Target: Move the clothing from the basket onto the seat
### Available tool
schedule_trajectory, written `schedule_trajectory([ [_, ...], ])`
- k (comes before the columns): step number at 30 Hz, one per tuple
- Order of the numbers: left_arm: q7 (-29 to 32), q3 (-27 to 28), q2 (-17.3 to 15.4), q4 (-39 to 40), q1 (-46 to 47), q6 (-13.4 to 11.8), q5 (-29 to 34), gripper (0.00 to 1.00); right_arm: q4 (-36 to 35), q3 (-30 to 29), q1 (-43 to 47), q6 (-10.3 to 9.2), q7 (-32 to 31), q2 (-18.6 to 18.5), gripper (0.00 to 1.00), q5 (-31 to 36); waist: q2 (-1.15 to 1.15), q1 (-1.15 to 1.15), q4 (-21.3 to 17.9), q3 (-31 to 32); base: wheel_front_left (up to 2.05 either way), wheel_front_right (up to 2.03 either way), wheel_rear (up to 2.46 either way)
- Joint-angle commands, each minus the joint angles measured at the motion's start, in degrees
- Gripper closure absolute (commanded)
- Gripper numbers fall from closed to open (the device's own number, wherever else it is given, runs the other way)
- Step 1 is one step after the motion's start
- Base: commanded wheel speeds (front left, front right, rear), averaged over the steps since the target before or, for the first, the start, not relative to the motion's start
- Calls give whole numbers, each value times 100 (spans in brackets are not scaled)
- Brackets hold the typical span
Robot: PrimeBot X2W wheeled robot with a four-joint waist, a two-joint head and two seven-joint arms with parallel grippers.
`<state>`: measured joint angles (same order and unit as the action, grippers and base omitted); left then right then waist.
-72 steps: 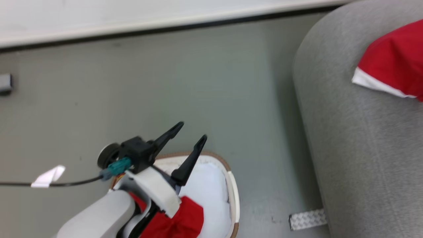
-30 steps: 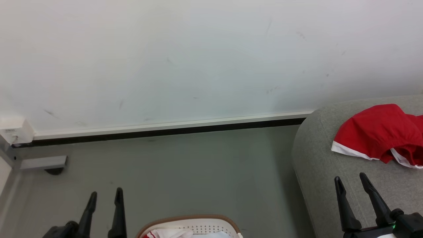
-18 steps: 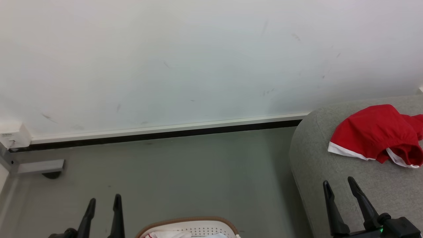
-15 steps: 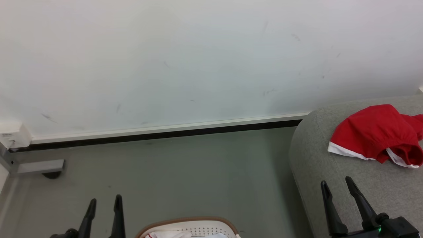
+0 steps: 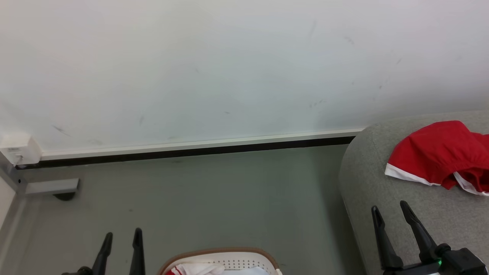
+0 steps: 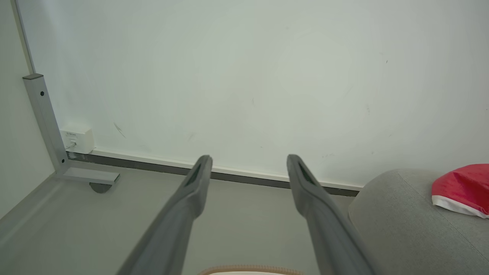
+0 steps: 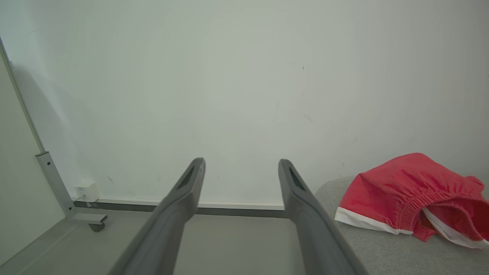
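A red garment with a white hem band, part of the clothing (image 5: 439, 158) (image 7: 405, 193) (image 6: 464, 187), lies crumpled on the light grey seat (image 5: 366, 191) (image 7: 382, 248) (image 6: 401, 229) at the right. At the bottom edge of the head view the off-white perforated basket (image 5: 229, 263) shows its brown rim, with a bit of red and white fabric (image 5: 183, 269) inside. My left gripper (image 5: 123, 235) (image 6: 248, 162) stands open and empty left of the basket. My right gripper (image 5: 389, 208) (image 7: 240, 164) is open and empty above the seat's near corner, short of the red garment.
A white wall with a dark baseboard (image 5: 191, 151) runs behind the grey floor (image 5: 210, 198). At the far left stand a grey metal frame foot (image 5: 51, 186) (image 6: 46, 126) and a small white wall box (image 5: 17, 149).
The head camera has risen from the basket to the wall and seat. Both grippers now stand at rest at the lower corners; over the last second the view only drifted slightly.
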<state>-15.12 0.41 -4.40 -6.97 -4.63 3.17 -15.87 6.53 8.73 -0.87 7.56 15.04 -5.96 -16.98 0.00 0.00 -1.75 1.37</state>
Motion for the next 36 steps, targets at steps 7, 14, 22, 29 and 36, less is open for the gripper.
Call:
schedule_trajectory([
  [7,-5,97,56,-92,52,87,109,0,-36,21,-62,-14,19,-67,0,25,0,0,42,-62,0,0,0],
  [14,-5,58,83,-245,148,191,189,0,-52,35,-95,-15,20,-73,0,45,0,0,23,-243,0,0,0],
  [22,-3,-400,-222,-763,802,357,405,0,-182,6,-426,-15,12,-105,0,165,0,0,46,-1061,0,0,0],
  [29,231,-983,-464,-1630,1719,419,345,0,-369,-114,-893,-15,11,-26,0,293,0,0,137,-1947,0,0,0],
  [36,668,-1965,-686,-2754,2636,433,36,0,-524,-140,-1439,-15,11,86,0,393,0,0,101,-2772,0,0,0],
])
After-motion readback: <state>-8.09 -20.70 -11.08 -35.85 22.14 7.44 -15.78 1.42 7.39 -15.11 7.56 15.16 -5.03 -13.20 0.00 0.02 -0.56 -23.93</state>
